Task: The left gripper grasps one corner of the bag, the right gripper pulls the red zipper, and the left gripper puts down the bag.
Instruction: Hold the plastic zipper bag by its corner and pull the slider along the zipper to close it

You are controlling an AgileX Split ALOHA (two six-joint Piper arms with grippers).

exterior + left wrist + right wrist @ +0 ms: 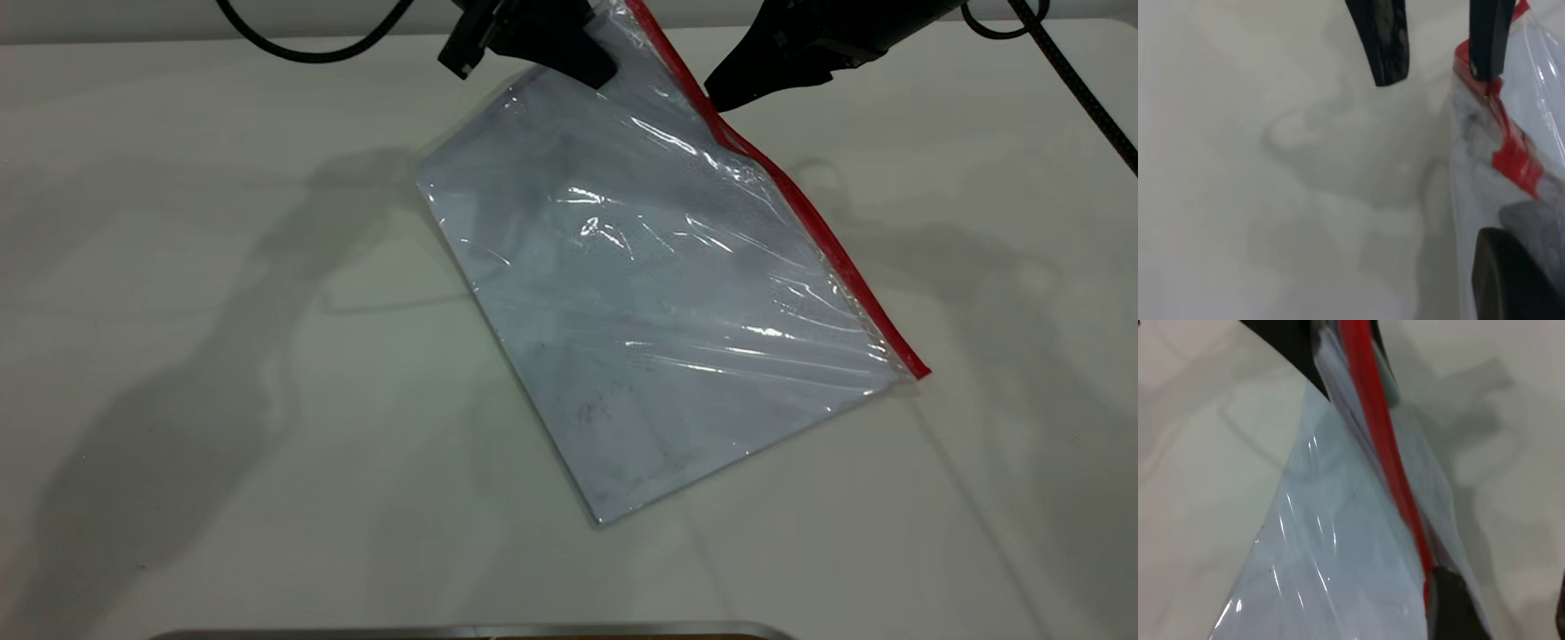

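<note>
The bag (658, 302) hangs tilted from its upper corner (627, 27), lifted off the tabletop (178, 356) at that end while its lower edge rests on the surface below both grippers. Held this way, the red zipper (800, 213) slopes down and away from the left gripper (569, 49), bending near the right gripper.

The left gripper reaches in from above and appears clamped on the bag near that red-trimmed corner; its fingers are shut on the plastic (though how firmly it pinches I cannot tell).

The right gripper (725, 93) comes in from the other side, angled downward, its tip right at the zipper just below the left gripper. Whether it is closed on the slider, I cannot tell.
</note>
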